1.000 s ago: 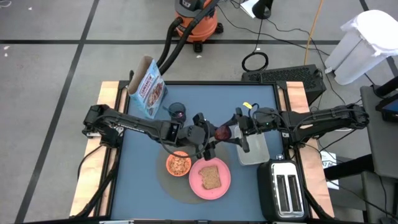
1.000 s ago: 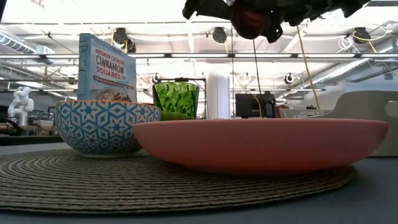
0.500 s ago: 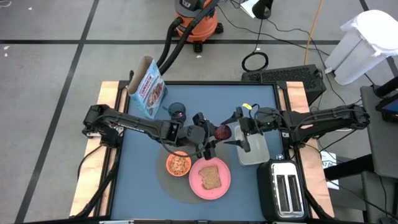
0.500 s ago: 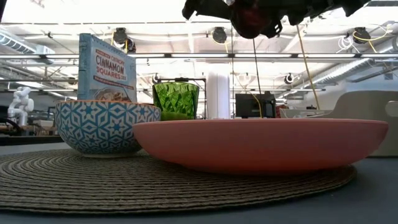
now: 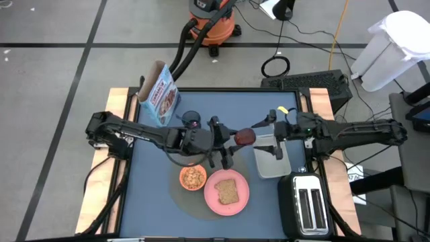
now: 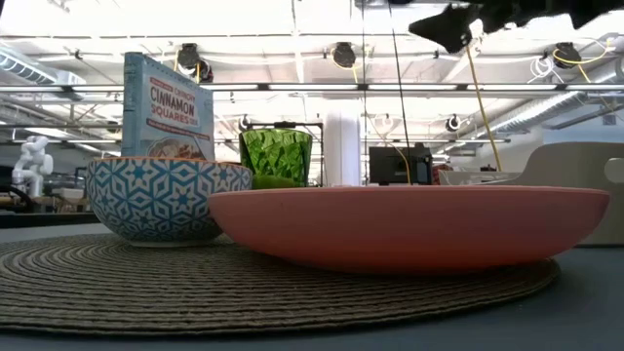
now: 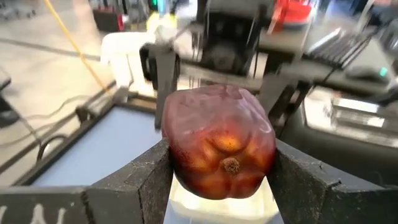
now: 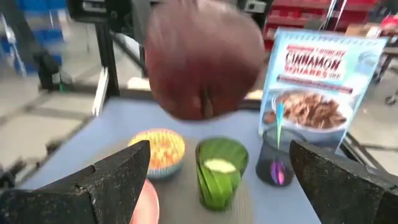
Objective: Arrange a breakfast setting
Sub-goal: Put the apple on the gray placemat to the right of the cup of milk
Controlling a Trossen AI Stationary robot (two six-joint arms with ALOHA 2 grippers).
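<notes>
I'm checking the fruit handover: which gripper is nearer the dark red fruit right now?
Left. The left gripper is clamped on the dark red fruit, holding it above the table. The right gripper stands open and apart from it, just off to the fruit's right.

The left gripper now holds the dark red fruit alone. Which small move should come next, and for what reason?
Probably the left gripper should hold the dark red fruit out for the right gripper to take. Its fingers clamp the fruit, the right gripper stands open and clear of it, and the fruit hangs above bare table beside the mat.
</notes>
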